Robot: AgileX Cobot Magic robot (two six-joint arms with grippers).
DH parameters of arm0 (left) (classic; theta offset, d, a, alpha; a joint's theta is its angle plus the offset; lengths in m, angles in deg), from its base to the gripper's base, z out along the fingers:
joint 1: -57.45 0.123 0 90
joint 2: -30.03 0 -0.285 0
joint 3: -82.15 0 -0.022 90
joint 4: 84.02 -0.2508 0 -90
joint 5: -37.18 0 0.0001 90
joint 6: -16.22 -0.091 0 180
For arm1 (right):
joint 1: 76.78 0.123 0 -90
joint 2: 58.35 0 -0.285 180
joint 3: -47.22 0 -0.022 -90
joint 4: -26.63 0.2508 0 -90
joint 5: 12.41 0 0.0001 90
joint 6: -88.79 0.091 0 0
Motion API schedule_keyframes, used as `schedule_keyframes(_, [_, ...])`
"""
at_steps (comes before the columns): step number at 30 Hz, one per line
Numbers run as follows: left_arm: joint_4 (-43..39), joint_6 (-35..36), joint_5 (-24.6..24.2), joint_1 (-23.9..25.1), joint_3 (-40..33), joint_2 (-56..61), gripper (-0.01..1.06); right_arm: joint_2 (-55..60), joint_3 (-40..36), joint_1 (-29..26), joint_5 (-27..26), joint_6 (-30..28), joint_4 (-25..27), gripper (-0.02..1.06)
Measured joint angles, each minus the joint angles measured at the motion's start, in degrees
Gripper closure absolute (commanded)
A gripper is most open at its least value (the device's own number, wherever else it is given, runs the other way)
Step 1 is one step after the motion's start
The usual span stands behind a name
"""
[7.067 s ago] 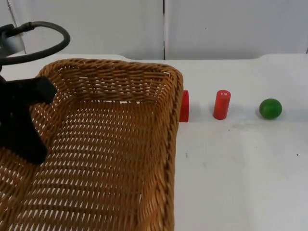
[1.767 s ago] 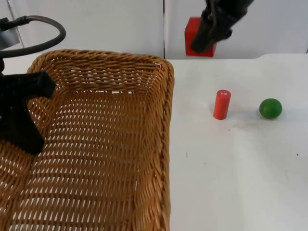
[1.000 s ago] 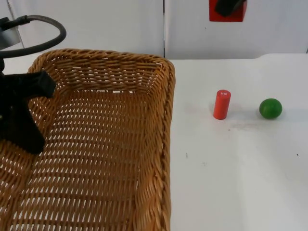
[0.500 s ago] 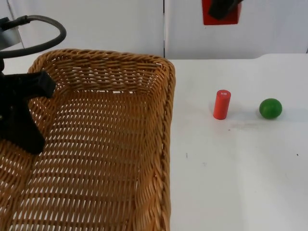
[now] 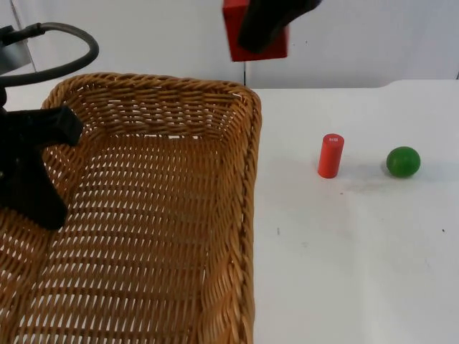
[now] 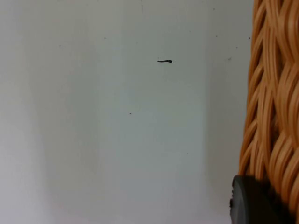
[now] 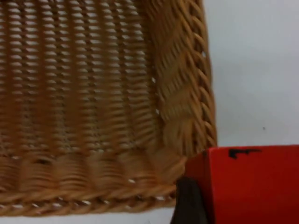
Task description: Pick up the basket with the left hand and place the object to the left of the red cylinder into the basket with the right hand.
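Nearest the camera in the top view: wicker basket (image 5: 143, 215), large and light brown, open side up, interior bare. Held at its left rim by the left gripper (image 5: 32, 179), black, closed on the weave. In the left wrist view, basket rim (image 6: 273, 102) pressed against a black fingertip (image 6: 250, 203), with white table (image 6: 117, 116) beyond (one small dark mark on it).

Farther out, on the table (image 5: 358, 251) to the right of the basket: red cylinder (image 5: 330, 155), upright, well apart from the basket's right wall. Just beyond it to the right, green ball (image 5: 403, 162), near the cylinder but not touching.

Farthest and highest: right gripper (image 5: 265, 25), black, up in the air in front of the grey partition wall (image 5: 373, 43), above the basket's far right corner. Clamped on the red block (image 5: 252, 32), with the block's red faces showing on either side of the dark fingers. In the right wrist view, red block (image 7: 254, 184) close against a black finger (image 7: 187, 205), a small black mark on its upper edge; below it the basket's corner (image 7: 182, 135) and woven floor, plus a strip of white table alongside the rim.
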Motion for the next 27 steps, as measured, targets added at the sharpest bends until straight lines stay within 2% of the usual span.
schedule_keyframes(8, [0.0, 0.0, 0.0, 0.0, 0.0, 0.0, 1.05, -0.22, -0.74, 2.17, -0.12, -0.12, 2.84, 1.05])
schedule_keyframes(18, [0.0, 0.0, 0.0, 0.0, 0.0, 0.0, 1.05, -0.83, -7.96, 6.56, -0.82, 0.46, 3.08, 1.05])
schedule_keyframes(24, [0.0, 0.0, 0.0, 0.0, 0.0, 0.0, 1.05, -0.83, -11.44, 6.49, -4.72, 2.06, 3.44, 1.05])
schedule_keyframes(27, [0.0, 0.0, 0.0, 0.0, 0.0, 0.0, 1.05, -1.44, -15.03, 7.26, -9.53, 3.72, 2.65, 1.05])
